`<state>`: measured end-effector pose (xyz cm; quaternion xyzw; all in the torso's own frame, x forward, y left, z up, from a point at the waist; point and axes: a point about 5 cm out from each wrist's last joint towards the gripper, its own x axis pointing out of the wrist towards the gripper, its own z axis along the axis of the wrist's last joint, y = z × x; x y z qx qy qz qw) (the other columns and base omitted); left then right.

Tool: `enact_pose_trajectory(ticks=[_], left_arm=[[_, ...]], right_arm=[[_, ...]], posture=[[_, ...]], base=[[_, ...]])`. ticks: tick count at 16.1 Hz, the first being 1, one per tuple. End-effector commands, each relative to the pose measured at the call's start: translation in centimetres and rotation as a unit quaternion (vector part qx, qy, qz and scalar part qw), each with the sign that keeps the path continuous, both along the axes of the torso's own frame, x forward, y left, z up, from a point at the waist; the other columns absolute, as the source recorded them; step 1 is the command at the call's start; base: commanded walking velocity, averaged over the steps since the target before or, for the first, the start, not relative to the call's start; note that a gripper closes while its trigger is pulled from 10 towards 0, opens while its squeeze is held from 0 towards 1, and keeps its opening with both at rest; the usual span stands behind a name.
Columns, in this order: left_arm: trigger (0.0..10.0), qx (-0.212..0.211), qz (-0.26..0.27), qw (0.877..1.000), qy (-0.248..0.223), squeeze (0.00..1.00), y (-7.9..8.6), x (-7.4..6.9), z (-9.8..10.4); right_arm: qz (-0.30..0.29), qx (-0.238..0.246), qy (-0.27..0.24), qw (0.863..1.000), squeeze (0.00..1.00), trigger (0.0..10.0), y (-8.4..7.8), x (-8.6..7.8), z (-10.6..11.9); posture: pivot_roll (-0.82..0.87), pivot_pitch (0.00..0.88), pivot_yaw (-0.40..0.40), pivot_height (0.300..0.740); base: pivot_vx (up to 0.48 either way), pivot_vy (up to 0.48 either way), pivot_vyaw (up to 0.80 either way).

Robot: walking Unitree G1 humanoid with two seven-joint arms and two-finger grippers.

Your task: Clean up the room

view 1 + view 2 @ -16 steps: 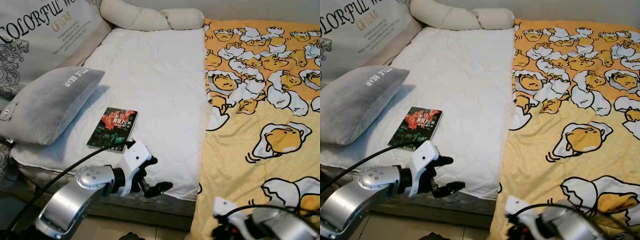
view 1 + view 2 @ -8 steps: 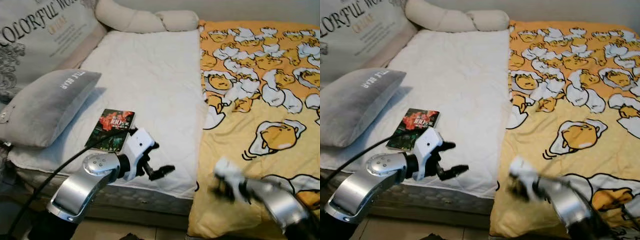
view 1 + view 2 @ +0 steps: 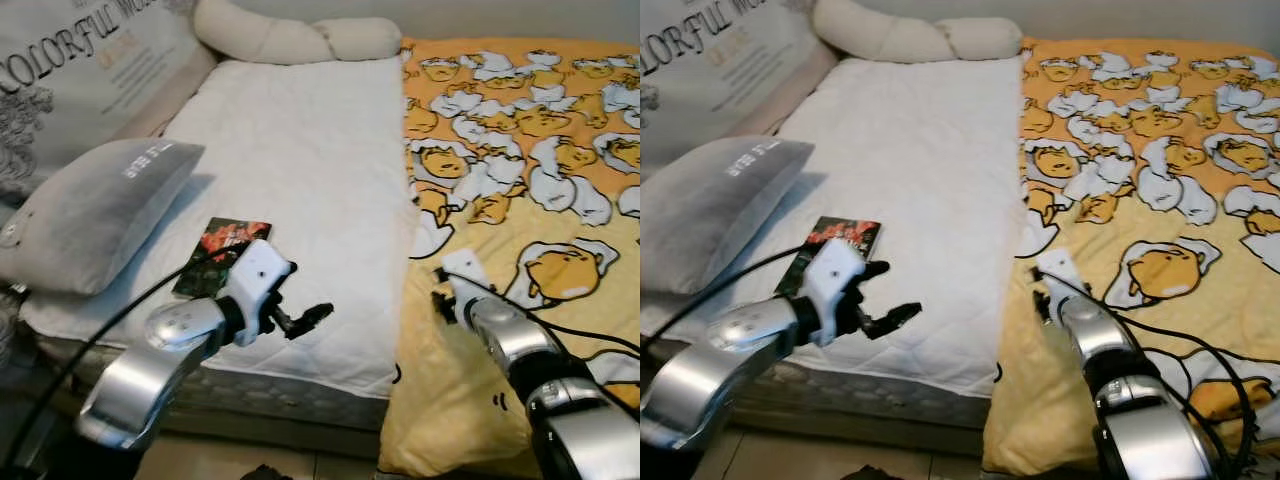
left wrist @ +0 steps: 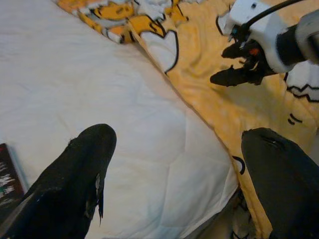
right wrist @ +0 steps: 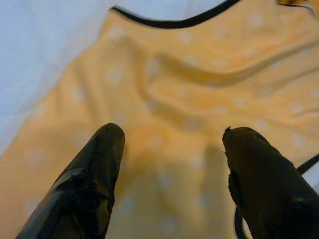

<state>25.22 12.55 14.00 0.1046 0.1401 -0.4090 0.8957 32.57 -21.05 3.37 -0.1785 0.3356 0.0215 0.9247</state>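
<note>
Book and blanket on the bed

A dark-covered book with red artwork lies flat on the white mattress, near the grey pillow, partly hidden. The yellow cartoon-print blanket covers the bed's right side, seemingly rumpled at its near edge.

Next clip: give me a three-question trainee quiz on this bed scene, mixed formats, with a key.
1. True or false: the right end effector is shut on the yellow blanket.
2. Multiple choice: the book lies on (A) the yellow blanket, (B) the white mattress pad, (C) the grey pillow.
3. Fill in: the left end effector hovers, open, over the near part of the white ____.

Key: 1 false, its fingers are spread over the blanket's edge; 2 B; 3 mattress pad.
</note>
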Motion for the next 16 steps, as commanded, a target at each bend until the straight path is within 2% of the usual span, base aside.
enact_pose_trajectory(ticks=[1,4,6,7,12,16], left_arm=[[10.0,-0.008,0.012,1.000,-0.008,0.00,0.6,-0.3,0.8],[10.0,-0.010,0.015,1.000,0.000,0.00,1.2,-1.8,1.1],[10.0,-0.001,0.010,1.000,0.016,0.00,1.3,-2.9,0.7],[10.0,-0.002,0.010,1.000,0.020,0.00,1.3,-3.1,0.6],[10.0,-0.007,0.012,1.000,0.014,0.00,0.8,-2.5,0.8],[10.0,-0.005,0.013,1.000,0.011,0.00,0.8,-2.2,0.5]], right_arm=[[-0.029,0.013,-0.012,0.999,0.00,10.0,-0.3,0.3,0.3],[-0.053,0.010,0.014,0.998,0.00,10.0,-0.9,-0.4,-0.7],[-0.039,0.022,0.084,0.995,0.00,10.0,-1.0,-2.7,-3.2],[-0.032,0.028,0.107,0.993,0.00,10.0,-0.9,-3.6,-4.0],[0.007,0.107,0.205,0.973,0.00,10.0,-1.0,-7.6,-6.9],[0.029,0.143,0.231,0.962,0.00,10.0,-2.0,-9.2,-7.5]], posture=[[0.14,0.000,0.083,0.740],[0.17,0.005,0.091,0.740],[0.17,0.019,0.091,0.740],[0.16,0.015,0.090,0.740],[0.14,0.000,0.072,0.740],[0.12,0.000,0.059,0.740]], base=[[0.000,0.000,0.00],[0.000,0.000,0.00],[0.000,0.000,0.00],[0.000,0.000,0.00],[0.000,0.000,0.00],[0.000,0.000,0.00]])
